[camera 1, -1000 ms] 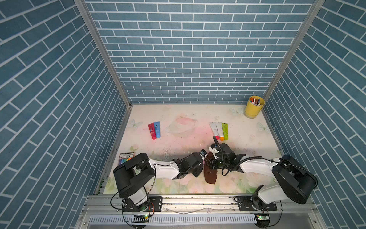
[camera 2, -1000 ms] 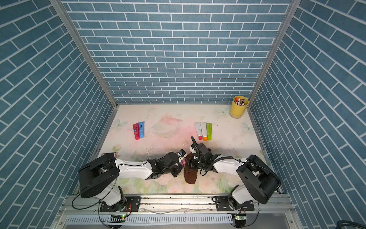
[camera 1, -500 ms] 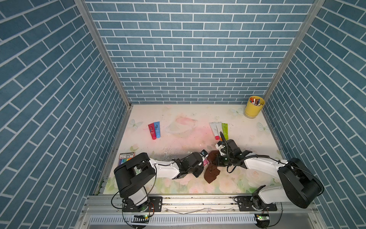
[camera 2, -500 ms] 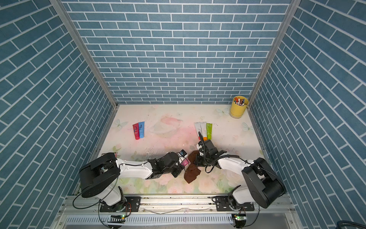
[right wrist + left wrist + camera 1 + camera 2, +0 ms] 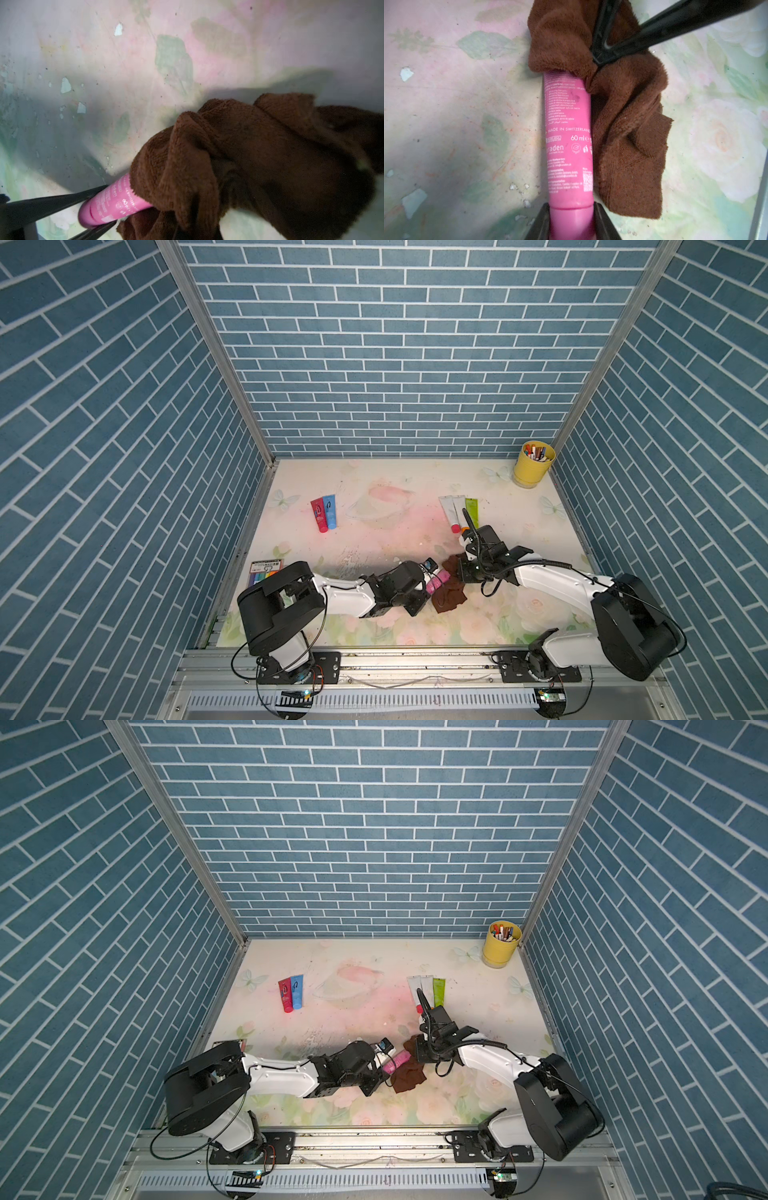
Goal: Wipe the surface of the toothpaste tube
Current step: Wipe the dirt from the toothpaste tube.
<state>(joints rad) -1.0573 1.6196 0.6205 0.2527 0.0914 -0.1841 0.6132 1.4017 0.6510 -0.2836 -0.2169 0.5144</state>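
Toothpaste tube (image 5: pixel 569 135), "60 ml", pinched by left claw (image 5: pixel 571 212); right claw (image 5: pixel 598 58) pinches cloth (image 5: pixel 629 128).

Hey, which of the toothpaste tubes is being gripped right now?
The pink tube, its cap end clamped by the left gripper; the red, blue, white and green tubes lie free farther back.
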